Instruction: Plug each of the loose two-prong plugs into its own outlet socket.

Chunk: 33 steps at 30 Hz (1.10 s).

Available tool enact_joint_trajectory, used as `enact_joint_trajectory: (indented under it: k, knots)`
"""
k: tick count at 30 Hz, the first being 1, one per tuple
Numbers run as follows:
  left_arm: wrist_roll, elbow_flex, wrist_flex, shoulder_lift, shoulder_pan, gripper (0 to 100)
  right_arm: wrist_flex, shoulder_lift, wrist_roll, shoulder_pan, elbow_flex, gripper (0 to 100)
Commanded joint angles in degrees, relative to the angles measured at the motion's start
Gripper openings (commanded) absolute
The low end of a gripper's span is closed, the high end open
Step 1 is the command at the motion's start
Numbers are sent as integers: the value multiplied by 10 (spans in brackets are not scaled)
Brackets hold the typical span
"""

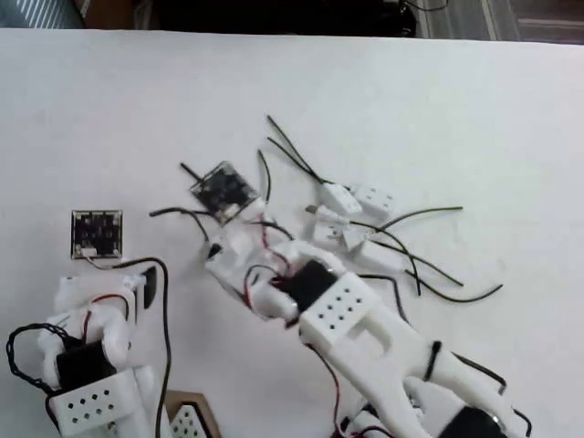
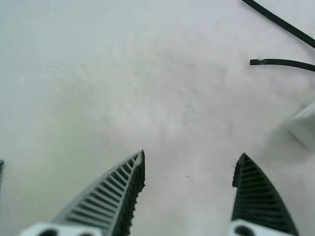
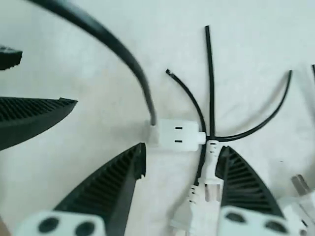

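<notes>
Your right hand (image 3: 182,148) hangs spread wide over the tangle at the high view's centre, grasping nothing. The white slotted outlet socket (image 3: 177,135) lies just past its tips, and a white two-prong plug on black cord (image 3: 206,189) sits between the fingers. I'd call this the pick-up step: drop and close on that plug. Your left hand (image 2: 192,155) gapes over bare white worktop (image 2: 98,73), lower left.

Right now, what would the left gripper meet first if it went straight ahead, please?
Likely only bare table; nothing lies between the open fingers of the left gripper, and the wires sit aside.
</notes>
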<state>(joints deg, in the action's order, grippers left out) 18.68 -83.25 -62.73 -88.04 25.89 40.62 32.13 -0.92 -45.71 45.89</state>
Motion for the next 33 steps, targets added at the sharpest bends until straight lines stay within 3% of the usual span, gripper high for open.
enact_joint_trajectory:
  k: [1, 4, 7, 11, 19, 24, 33]
  knots:
    - [9, 4, 5, -7, 2, 291, 8, 54, 6, 60, 15, 230]
    - [40, 6, -6, -7, -22, 291, 6, 61, 67, 100, 34, 230]
    - [59, 6, -30, -7, -95, 308, -14, 61, 115, 125, 53, 231]
    - [62, 4, -40, -5, -163, 362, -43, 65, 120, 136, 82, 231]
    - [97, 6, -11, 26, -204, 366, -60, 65, 120, 136, 101, 230]
    - [98, 37, 79, 160, -204, 366, -60, 61, 120, 138, 101, 230]
    - [98, 232, 117, 482, -240, 362, -58, 61, 120, 139, 101, 230]
